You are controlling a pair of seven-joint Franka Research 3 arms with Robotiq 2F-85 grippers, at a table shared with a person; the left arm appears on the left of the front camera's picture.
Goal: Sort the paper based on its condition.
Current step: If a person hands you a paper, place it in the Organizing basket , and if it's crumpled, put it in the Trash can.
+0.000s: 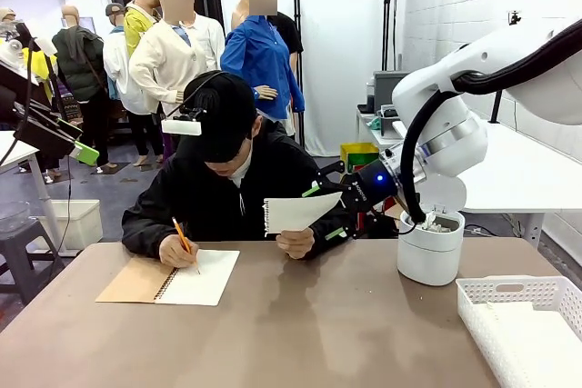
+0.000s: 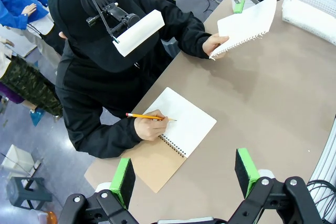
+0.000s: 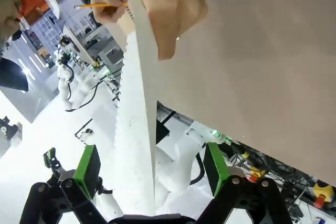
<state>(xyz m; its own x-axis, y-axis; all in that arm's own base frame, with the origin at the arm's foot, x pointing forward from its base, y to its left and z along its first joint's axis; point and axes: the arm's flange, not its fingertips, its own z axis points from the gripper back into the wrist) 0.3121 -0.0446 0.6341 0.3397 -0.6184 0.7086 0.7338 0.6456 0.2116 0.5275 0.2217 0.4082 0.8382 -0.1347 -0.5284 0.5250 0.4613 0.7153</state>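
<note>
person's hand (image 1: 296,243) holds smooth sheet (image 1: 298,213) upright for handover; right gripper (image 1: 329,199) straddles sheet edge, jaws wide, gripping nothing (left gripper (image 2: 185,173) open, hovers above sheet's table).

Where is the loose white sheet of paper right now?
In the front view, the smooth white paper sheet is held up above the table's far edge in the person's hand, its edge between the open right gripper's green-padded fingers, left of the white cylindrical bin.

We face the person (image 1: 227,179) across the surface (image 1: 300,333); left wrist looks down high, right wrist close; all share the sheet (image 1: 296,213).
</note>
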